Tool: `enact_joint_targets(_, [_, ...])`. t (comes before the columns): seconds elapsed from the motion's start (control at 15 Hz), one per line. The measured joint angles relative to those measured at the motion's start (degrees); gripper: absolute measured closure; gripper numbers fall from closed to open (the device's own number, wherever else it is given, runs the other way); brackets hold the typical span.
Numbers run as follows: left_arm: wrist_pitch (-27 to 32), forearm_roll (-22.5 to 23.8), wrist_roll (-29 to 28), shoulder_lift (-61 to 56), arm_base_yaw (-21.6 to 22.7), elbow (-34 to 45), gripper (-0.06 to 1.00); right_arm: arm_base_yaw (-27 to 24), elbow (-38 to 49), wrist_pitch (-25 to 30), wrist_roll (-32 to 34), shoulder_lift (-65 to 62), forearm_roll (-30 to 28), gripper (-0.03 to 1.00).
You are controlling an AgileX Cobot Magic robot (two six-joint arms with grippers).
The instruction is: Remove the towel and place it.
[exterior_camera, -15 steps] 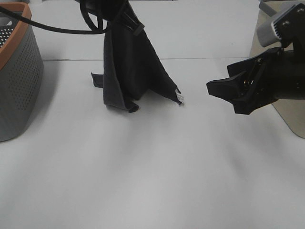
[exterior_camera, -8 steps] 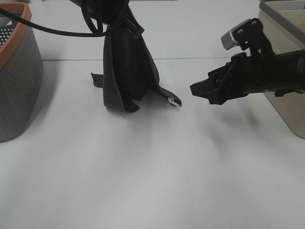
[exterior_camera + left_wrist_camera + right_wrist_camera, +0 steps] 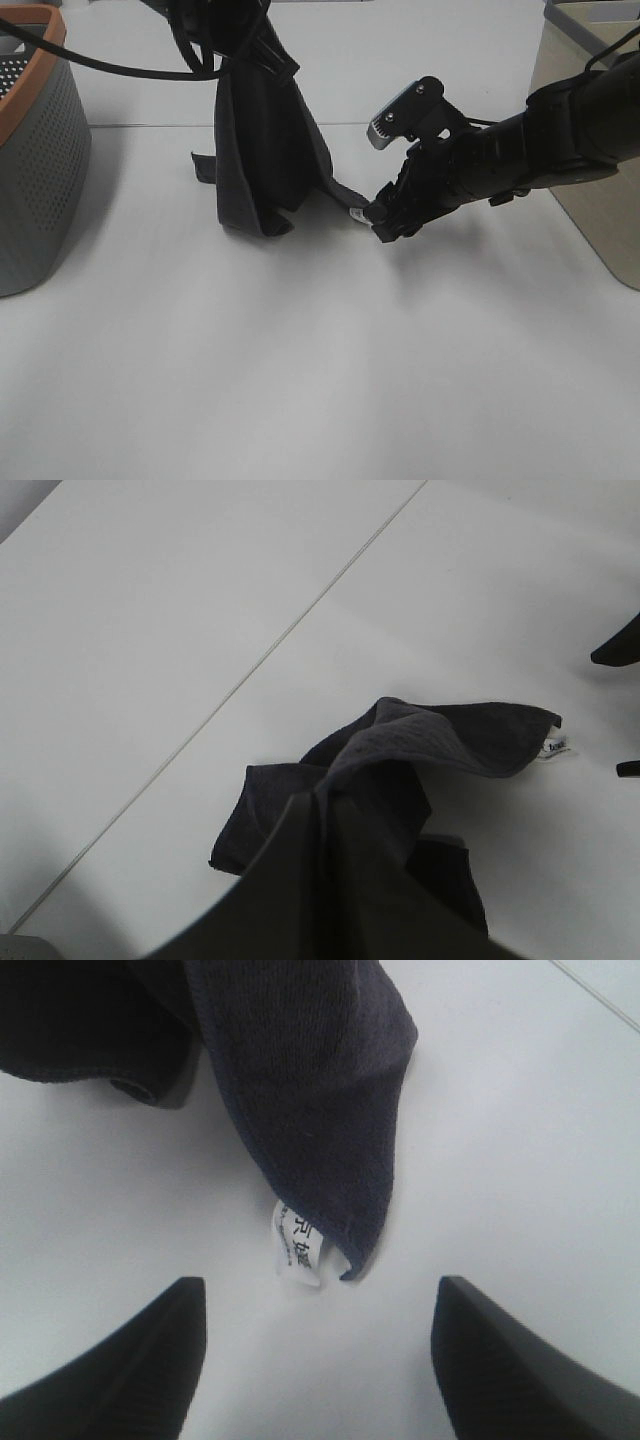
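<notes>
The dark navy towel (image 3: 265,150) hangs in a bunch from my left gripper (image 3: 255,45), which is shut on its top fold at the upper edge of the high view. Its lower folds rest on the white table. One corner with a small white tag (image 3: 358,213) lies out to the right. My right gripper (image 3: 380,222) is down at that corner, open. In the right wrist view its two fingers (image 3: 120,1360) stand either side of the tag (image 3: 298,1250), not touching the towel (image 3: 320,1080). The left wrist view looks down on the towel (image 3: 400,760) and tag (image 3: 556,748).
A grey perforated basket with an orange rim (image 3: 40,150) stands at the left edge. A beige bin (image 3: 600,230) stands at the right, behind the right arm. A black cable (image 3: 120,65) loops near the left arm.
My right gripper has swung left and down from beside the bin to the towel's tagged corner, staying open. The towel's corner has settled flatter on the table. The left gripper has held still.
</notes>
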Motion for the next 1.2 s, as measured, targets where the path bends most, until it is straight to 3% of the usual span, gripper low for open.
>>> enact_joint_targets(0.93, [0.0,-0.1,0.0,0.0,0.0,0.0,0.94,0.0,-13.9,0.0,0.0,16.0,0.1,0.34])
enact_joint_targets(1.2, [0.0,-1.0,0.0,0.0,0.0,0.0,0.94,0.2,-16.6,-1.4,3.9,17.7,0.5,0.44])
